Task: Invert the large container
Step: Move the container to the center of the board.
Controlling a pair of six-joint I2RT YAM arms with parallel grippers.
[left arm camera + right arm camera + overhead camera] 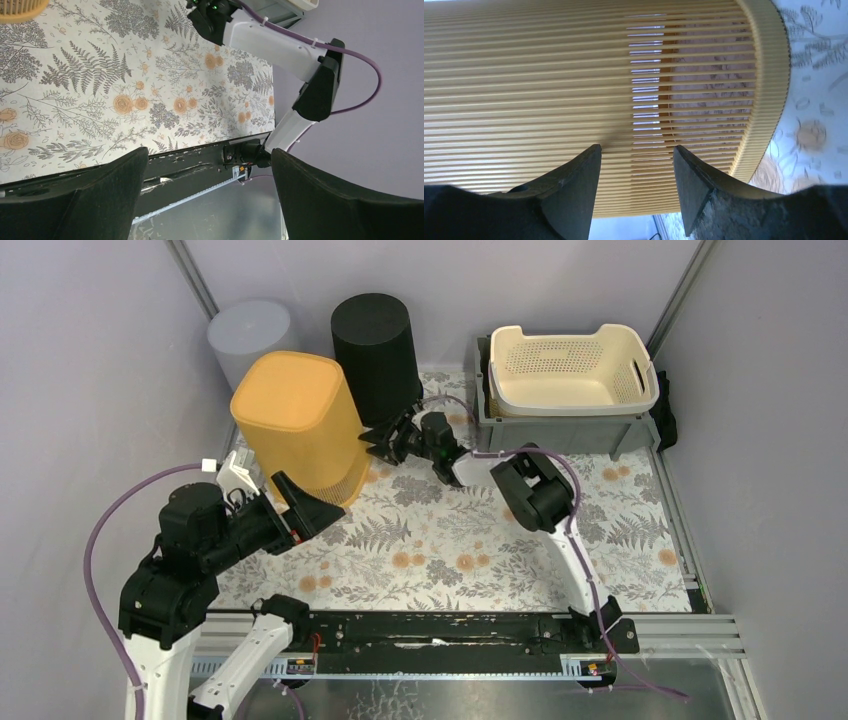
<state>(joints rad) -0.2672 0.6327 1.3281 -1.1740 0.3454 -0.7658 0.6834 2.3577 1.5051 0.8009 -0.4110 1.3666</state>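
The large container (300,425) is a yellow ribbed bin standing at the back left of the floral mat, its closed end up and its rim down on the mat. My right gripper (375,443) is open at its right side. In the right wrist view the ribbed wall (574,75) fills the frame, and the right gripper (636,150) has both tips right at it with nothing between them. My left gripper (300,502) stands wide open just in front of the bin's lower left side. In the left wrist view the left gripper (210,170) is empty and only a corner of the bin (20,7) shows.
A black cylinder bin (377,340) and a grey one (248,335) stand right behind the yellow bin. A cream basket (570,370) sits in a grey crate (560,430) at the back right. The black mounting rail (450,630) runs along the near edge.
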